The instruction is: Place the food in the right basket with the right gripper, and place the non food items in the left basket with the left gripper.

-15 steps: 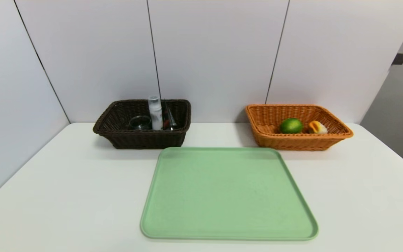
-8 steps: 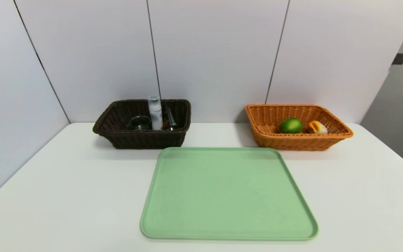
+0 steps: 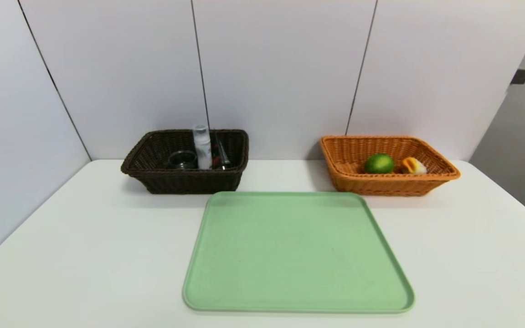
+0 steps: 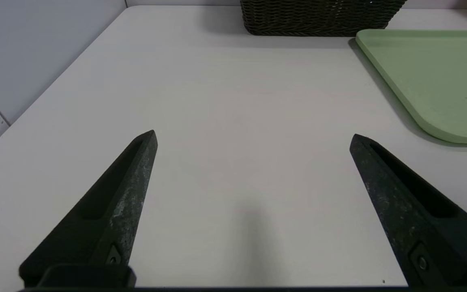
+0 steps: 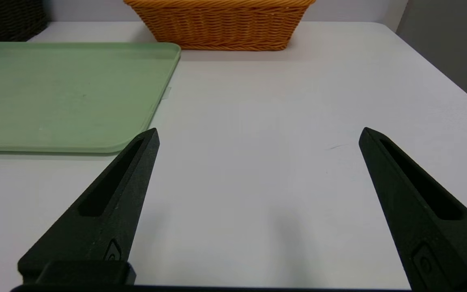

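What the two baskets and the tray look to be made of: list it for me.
Brown basket: woven wicker or plastic rattan, matte, with visible weave rows.
Orange basket: the same weave, slightly glossier.
Green tray: likely moulded plastic, smooth and matte, with a rounded raised rim.

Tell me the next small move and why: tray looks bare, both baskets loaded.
Probably none beyond staying parked: the green tray holds nothing, the lime sits in the orange basket, the bottle in the dark basket. Left gripper and right gripper are open, holding nothing.
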You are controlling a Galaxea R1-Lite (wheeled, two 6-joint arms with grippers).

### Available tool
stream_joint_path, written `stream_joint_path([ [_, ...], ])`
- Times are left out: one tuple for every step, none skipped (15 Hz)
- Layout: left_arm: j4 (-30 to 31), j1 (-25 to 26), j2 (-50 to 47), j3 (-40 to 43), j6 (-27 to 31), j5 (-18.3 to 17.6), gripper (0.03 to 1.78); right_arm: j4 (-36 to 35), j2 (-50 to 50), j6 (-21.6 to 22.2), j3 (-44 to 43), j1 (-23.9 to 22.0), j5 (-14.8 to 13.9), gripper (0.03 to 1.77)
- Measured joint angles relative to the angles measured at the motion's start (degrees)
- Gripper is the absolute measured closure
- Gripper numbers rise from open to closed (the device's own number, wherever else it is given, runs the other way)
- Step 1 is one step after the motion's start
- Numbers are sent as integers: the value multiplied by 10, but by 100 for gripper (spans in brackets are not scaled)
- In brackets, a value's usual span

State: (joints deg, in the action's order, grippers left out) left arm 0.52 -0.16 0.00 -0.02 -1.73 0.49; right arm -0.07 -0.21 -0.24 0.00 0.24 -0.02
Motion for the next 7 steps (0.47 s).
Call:
stream_joint_path([
  [0,0,0,0,-1,0,12,0,0,0,0,0,0,10],
  [0,0,0,0,-2,1,12,-1,0,-1,0,0,0,10],
  [0,0,0,0,-2,1,12,0,0,0,0,0,-1,10],
  [0,0,0,0,-3,1,12,0,0,0,0,0,-1,10],
  [0,0,0,0,-3,1,12,0,0,1,0,0,-1,10],
  [1,0,0,0,-3,1,12,-1,0,1,0,0,-1,10],
  [1,0,0,0,-2,1,12,-1,0,1,0,0,-1,10],
])
